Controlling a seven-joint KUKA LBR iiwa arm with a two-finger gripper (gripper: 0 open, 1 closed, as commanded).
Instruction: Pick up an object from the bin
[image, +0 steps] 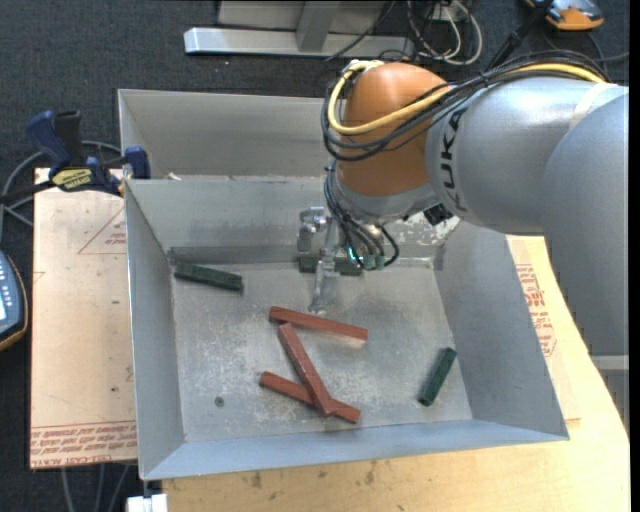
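Red-brown and flat, the uppermost stick (318, 325) lies near the middle of the bin (150, 330), running from left to right with a slight slant toward the near rim. The gripper (322, 295) hangs just above its left half, tip pointing down at it; whether the claw is released or clenched cannot be told from this angle. A second red-brown stick (303, 368) runs from under that first one toward the near rim, and crosses a third (285, 386) lying closest to that rim. One dark green bar (207, 276) rests by the left wall near the far edge, and another (436, 376) lies toward the near right corner, both well apart from the claw. The stick under the claw looks like a light, stiff strip, probably wood or hard plastic, neither fragile nor soft. Lying flat, it offers little height, so a grasp across its narrow width near mid-length seems best; a hold at one end would likely let it pivot or slip.
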